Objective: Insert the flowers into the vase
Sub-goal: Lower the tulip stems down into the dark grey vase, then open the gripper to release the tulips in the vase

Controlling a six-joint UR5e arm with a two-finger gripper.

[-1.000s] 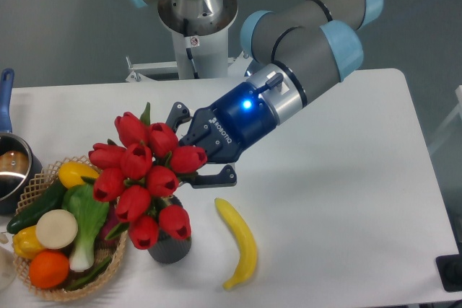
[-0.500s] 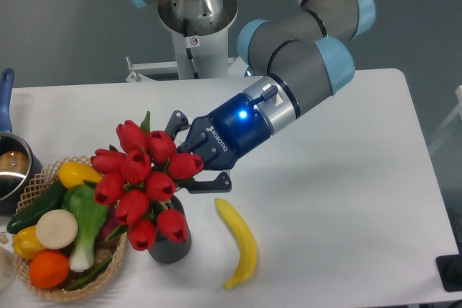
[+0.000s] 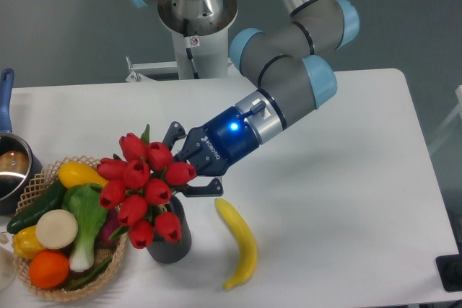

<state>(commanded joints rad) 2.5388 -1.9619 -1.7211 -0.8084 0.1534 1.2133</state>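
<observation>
The flowers [image 3: 141,187] are a bunch of red tulip heads with green leaves, tilted to the left over the vase [image 3: 172,240]. The vase is a short dark grey ribbed cylinder near the table's front edge. The lower end of the bunch reaches down into its mouth. My gripper [image 3: 183,163] comes in from the right with its blue light on. Its two fingers [image 3: 174,133] stand wide on either side of the bunch and hold it. The stems and the fingertips are hidden behind the tulip heads.
A wicker basket [image 3: 43,290] with vegetables and fruit stands just left of the vase. A yellow banana [image 3: 241,244] lies to the vase's right. A steel pot [image 3: 10,167] with a blue handle sits at the left edge. The arm's base [image 3: 196,12] is at the back.
The gripper and the bunch have moved down and to the left together, and the tulip heads now sit lower over the vase. The vase, banana and basket have not moved.
</observation>
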